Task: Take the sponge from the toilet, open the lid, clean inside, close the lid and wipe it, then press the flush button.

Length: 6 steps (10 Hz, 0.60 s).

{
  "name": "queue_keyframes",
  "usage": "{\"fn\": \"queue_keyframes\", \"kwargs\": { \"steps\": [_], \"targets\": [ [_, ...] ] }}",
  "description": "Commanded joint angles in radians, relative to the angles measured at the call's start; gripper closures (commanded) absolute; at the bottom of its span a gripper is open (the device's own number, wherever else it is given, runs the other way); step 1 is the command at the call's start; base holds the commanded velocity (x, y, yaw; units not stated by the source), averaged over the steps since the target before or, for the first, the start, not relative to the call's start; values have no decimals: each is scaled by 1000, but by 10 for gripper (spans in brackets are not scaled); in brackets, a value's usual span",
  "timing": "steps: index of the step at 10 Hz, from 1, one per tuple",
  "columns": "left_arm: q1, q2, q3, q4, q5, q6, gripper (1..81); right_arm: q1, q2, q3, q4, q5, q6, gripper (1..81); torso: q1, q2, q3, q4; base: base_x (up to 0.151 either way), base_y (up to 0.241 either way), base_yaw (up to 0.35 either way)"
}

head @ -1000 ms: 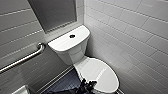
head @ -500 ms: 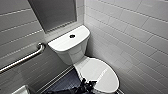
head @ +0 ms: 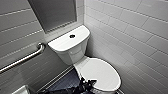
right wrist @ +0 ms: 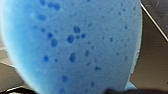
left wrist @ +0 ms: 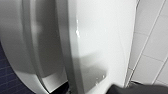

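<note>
One sponge (right wrist: 75,45), bright blue porous foam with darker pits and a rounded edge, is clamped in the right gripper (right wrist: 120,90), close up against its wrist camera. The dark left gripper (head: 87,84) is at the near rim of the closed lid (head: 102,72); it is wide open. The lid is oval, glossy white and smooth. Beyond the left gripper is the toilet (head: 72,50) with its boxy ceramic tank, and the small dark round flush button (head: 72,36) centred on top. A tubular metal grab bar (head: 22,59) is off to that gripper's left, on the grey tiled wall.
</note>
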Motion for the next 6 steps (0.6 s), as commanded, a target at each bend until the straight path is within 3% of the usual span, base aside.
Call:
{"fn": "queue_keyframes", "kwargs": {
  "steps": [1,4,5,6],
  "targets": [
    [-152,-42,159,16,-111,9,10,-2,-32,14,-12,-41,4,811,0,0,31,0,0,0,0],
    [-152,-111,261,10,-139,9,10,-2,-29,10,-12,-36,4,811,0,0,116,0,0,0,0],
    [-152,-135,295,9,-148,-2,10,-2,-29,10,-15,-36,4,811,0,0,69,0,0,0,0],
    [-152,-155,318,10,-148,-17,10,0,-28,10,-15,-36,5,811,0,0,94,0,0,0,0]
  ]
}}
